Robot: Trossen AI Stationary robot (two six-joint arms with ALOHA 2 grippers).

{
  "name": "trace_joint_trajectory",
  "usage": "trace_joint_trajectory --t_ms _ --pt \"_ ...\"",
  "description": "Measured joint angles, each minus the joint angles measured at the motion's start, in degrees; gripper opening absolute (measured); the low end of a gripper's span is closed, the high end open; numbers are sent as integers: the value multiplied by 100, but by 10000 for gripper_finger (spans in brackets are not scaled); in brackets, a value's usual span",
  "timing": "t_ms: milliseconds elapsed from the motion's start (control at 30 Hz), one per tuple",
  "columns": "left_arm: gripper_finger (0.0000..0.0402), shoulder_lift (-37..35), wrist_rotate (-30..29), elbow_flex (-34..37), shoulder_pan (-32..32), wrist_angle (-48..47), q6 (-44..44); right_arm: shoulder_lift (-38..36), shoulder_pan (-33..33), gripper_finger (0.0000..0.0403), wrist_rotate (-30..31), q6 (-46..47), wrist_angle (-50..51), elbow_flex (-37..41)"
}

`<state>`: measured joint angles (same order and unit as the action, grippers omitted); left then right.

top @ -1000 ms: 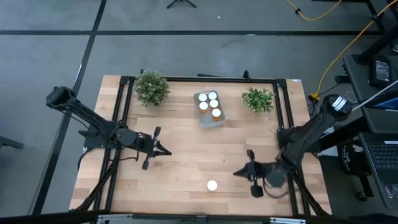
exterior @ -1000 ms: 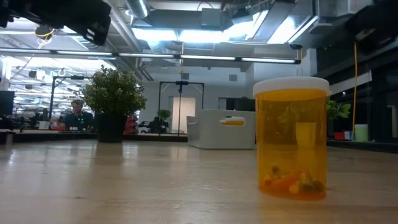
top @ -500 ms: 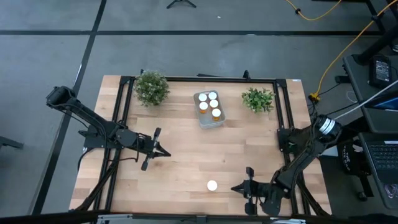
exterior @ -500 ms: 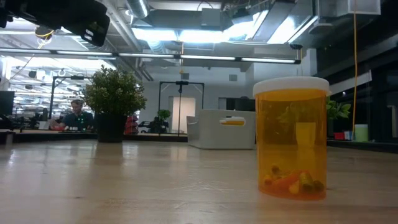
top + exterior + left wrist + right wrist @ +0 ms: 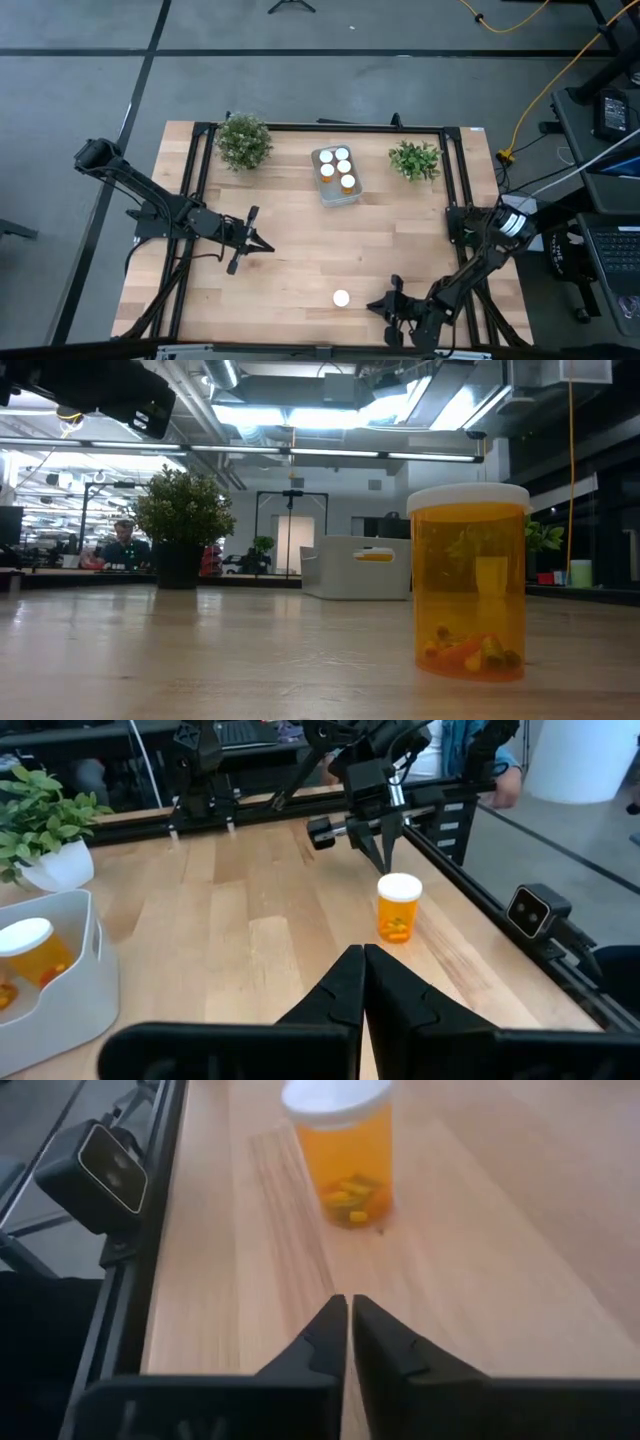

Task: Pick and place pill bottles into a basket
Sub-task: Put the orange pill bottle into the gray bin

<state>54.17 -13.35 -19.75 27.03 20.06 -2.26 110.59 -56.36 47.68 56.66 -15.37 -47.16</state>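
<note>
1. Your right tool (image 5: 385,303) sits low at the near edge of the table (image 5: 290,250), just beside the lone pill bottle (image 5: 341,298). From its wrist view its fingers (image 5: 325,1342) point at the bottle (image 5: 345,1150) with only a slim gap between them, far too narrow to take the body, and nothing is held.
2. That bottle stands upright on bare wood, white cap up and apart from the tool. That suits a side-on grasp, judging from how level the tool comes in.
3. The basket (image 5: 352,194) lies at the far middle of the table, between the two potted plants (image 5: 243,140). Five white caps show inside it, so those bottles look placed; the one by your right tool is the only loose one you can see.
4. Your left tool (image 5: 252,240) waits over the left middle of the table, fingers (image 5: 345,990) pressed together and empty, well clear of the basket and of the right arm's path.
5. Before you close in, you would likely need to spread the right tool wider than the bottle. Nudge it with narrow tips and it may tip or roll toward the table edge.
</note>
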Motion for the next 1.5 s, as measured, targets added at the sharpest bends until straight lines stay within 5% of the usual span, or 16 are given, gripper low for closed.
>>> trace_joint_trajectory --t_ms 633,1500 --pt "3 -1 -50 0 0 -43 0 72 305 287 -127 -901 -223 0" --pt "3 4 -50 0 0 -263 -2 703 715 304 -158 -1298 -1168 -45"
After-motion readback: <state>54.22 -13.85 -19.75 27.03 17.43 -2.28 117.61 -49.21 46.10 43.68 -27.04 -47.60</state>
